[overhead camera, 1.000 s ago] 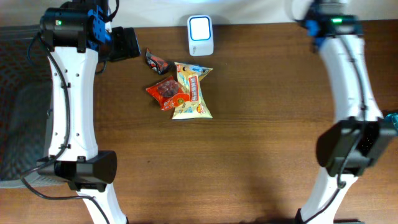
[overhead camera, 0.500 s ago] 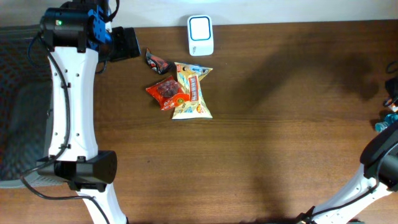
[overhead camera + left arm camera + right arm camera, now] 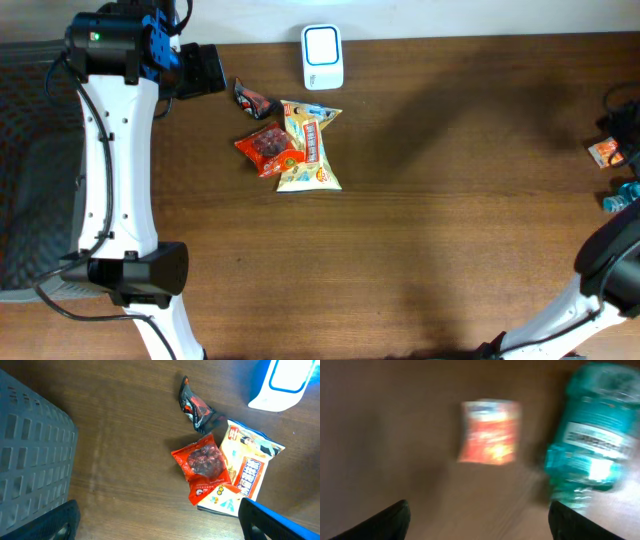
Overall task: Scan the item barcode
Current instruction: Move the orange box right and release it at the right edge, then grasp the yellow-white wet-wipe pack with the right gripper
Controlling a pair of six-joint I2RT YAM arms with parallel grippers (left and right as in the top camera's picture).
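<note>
looking down on the worktop (image 3: pixel 420 230): white scanner (image 3: pixel 322 57) up at twelve o'clock, right by the far edge. bunched at seven o'clock of it, dark wrapper (image 3: pixel 252 98), red packet (image 3: pixel 268 150) and yellow packet (image 3: pixel 312 148), the red overlapping the yellow. left end effector (image 3: pixel 159 505) hovering at ten o'clock of that bunch, fingers spread wide, nothing between them, grey basket (image 3: pixel 30 460) off at its nine o'clock. over at three o'clock, hard by the worktop's edge, small orange packet (image 3: pixel 606 152) lying flat, teal bottle (image 3: pixel 625 192) near it at five o'clock, apart. right end effector (image 3: pixel 479 505) spread too, gripping nothing, the packet at twelve o'clock ahead of its fingers. wrist view badly blurred, print unreadable.
</note>
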